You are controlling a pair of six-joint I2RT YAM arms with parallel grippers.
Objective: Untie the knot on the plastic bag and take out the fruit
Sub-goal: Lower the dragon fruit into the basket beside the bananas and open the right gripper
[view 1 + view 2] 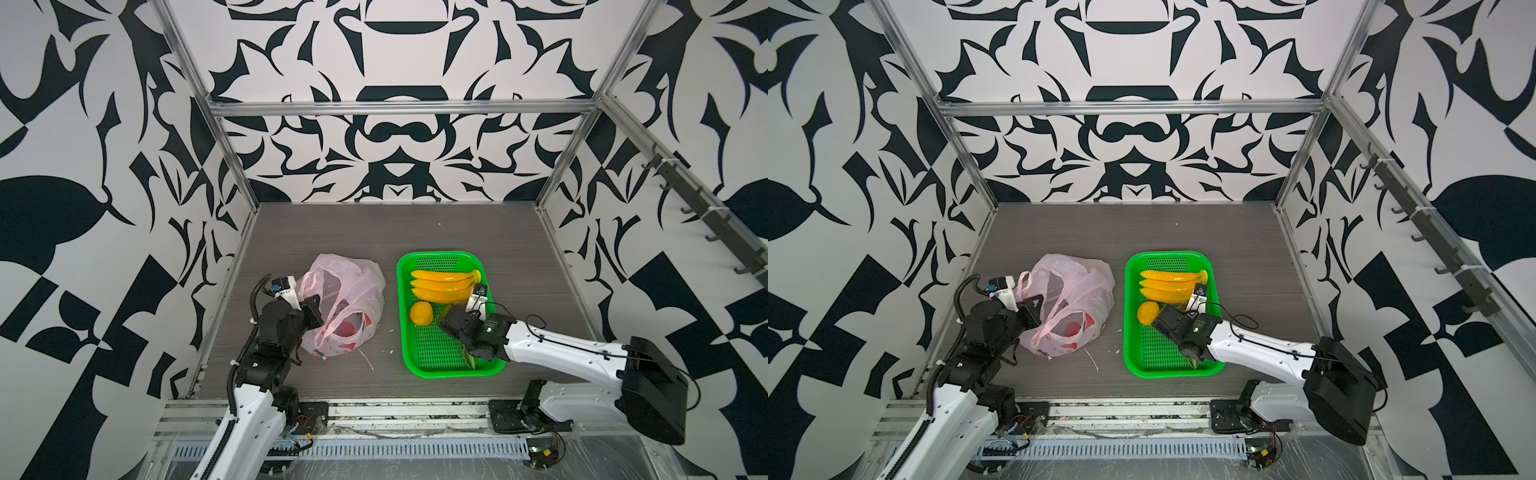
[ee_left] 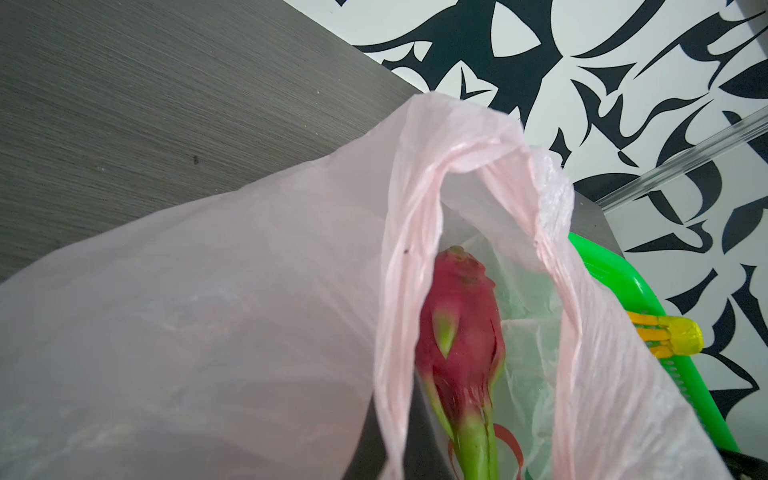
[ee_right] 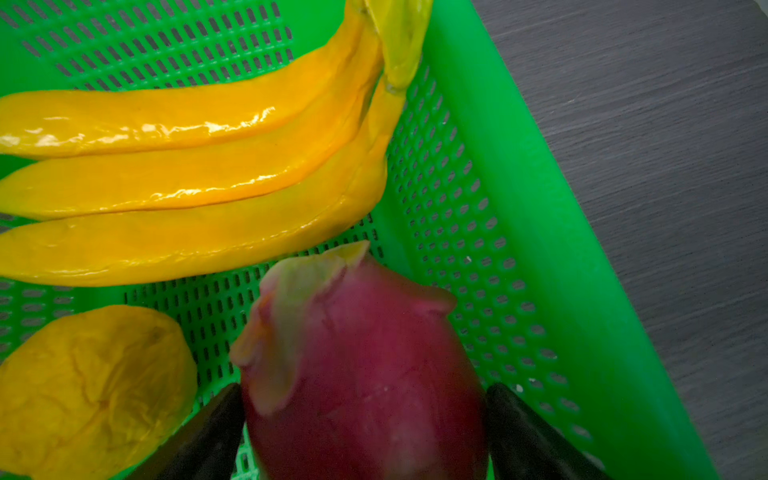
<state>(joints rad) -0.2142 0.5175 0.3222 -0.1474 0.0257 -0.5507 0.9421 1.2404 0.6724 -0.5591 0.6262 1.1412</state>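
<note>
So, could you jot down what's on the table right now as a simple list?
plastic bag: on the grey table, mouth open, no knot showing
left jaws: shut, apparently pinching the bag's rim
inside the bag: one dragon fruit
green basket: right of the bag in both top views
inside the basket: bananas, orange citrus
right jaws: over the basket, flanking a second dragon fruit; gripping or releasing, unclear

Place: a robot test lab booth.
Walls (image 1: 399, 58): black-and-white shapes, shiny metal bars (image 1: 399, 107).
Desk (image 1: 353, 232): grey, with two white robot arms (image 1: 557, 351) bolted at its front.
</note>
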